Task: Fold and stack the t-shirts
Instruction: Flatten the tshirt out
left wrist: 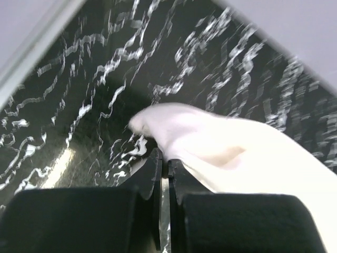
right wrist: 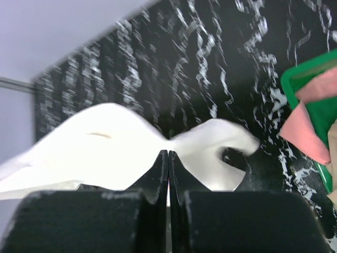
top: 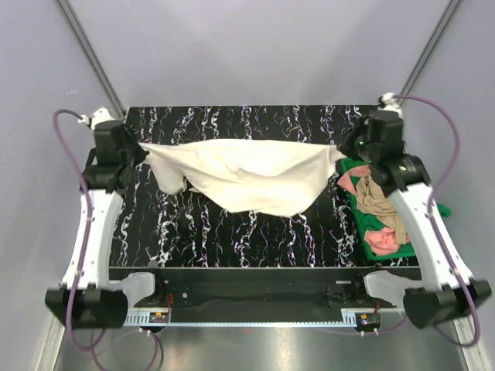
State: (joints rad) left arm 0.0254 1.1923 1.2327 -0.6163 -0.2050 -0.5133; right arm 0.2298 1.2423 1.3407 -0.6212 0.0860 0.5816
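The large cream t-shirt [top: 247, 176] hangs stretched between both grippers above the black marbled table [top: 232, 232], sagging in the middle. My left gripper [top: 141, 149] is shut on its left end, seen as white cloth [left wrist: 221, 147] pinched at the fingertips [left wrist: 164, 161]. My right gripper [top: 340, 154] is shut on its right end, the cloth [right wrist: 105, 137] bunched at the fingertips [right wrist: 168, 154]. A tan shirt [top: 379, 199] and a salmon-pink shirt [top: 381, 240] lie in the green bin [top: 362, 220]; pink cloth [right wrist: 310, 137] also shows in the right wrist view. The grey-blue shirt is out of view.
The green bin [right wrist: 300, 79] stands at the table's right edge, under my right arm. Grey walls and metal frame posts [top: 93, 54] enclose the back and sides. The table's near edge [top: 263, 272] runs in front of the arm bases.
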